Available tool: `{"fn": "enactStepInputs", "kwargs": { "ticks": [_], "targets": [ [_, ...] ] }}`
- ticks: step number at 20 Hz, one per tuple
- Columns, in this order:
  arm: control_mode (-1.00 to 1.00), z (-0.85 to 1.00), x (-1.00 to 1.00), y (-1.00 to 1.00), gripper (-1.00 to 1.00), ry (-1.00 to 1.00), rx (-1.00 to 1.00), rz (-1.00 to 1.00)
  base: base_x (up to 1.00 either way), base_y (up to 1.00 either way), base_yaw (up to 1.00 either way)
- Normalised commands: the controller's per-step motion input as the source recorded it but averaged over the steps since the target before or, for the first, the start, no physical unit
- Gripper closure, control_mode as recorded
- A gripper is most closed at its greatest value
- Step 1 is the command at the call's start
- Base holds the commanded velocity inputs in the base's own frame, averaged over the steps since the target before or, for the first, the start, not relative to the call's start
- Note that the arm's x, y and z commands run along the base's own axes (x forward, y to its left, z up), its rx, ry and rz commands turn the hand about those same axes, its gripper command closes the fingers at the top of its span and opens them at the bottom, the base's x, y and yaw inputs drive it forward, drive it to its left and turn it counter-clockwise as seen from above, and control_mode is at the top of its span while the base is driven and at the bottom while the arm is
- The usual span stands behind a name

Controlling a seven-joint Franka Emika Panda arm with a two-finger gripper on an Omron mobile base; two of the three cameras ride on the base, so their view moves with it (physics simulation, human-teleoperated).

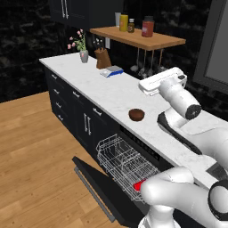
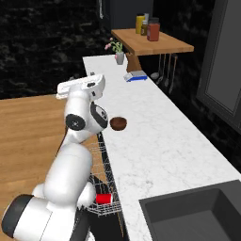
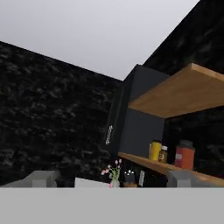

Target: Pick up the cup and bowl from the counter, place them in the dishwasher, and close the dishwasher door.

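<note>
cup (image 1: 139, 185) half hidden behind arm in rack (image 1: 122, 162), bowl (image 1: 136, 114) unobstructed

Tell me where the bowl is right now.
The bowl sits on the counter near its front edge, above the open dishwasher's rack, just left of the arm in the left base view.

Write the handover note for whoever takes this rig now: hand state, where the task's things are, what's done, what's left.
Hand: open, empty, raised above the counter.
Cup: lies in the wire rack of the dishwasher.
Bowl: on the counter, near its front edge, above the rack.
Dishwasher door: dropped open, rack pulled out.
Done: cup loaded.
Left: pick up the bowl, place it in the rack, close the door.
</note>
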Motion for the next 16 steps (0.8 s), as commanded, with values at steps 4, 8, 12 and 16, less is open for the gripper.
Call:
{"fn": "enactStepInputs", "kwargs": {
  "ticks": [4, 8, 12, 16],
  "targets": [
    [-1.00, -0.07, 0.00, -0.62, -1.00, 0.85, 0.00, -0.05, 0.00, 0.00, 0.00],
    [-1.00, 0.13, -0.03, -0.48, -1.00, 0.93, 0.06, -0.05, 0.00, 0.00, 0.00],
    [-1.00, 0.15, 0.00, -0.44, -1.00, 1.00, 0.08, -0.11, 0.00, 0.00, 0.00],
    [-1.00, -0.24, 0.00, -0.02, -1.00, 0.85, -0.01, -0.02, 0.00, 0.00, 0.00]
  ]
}}
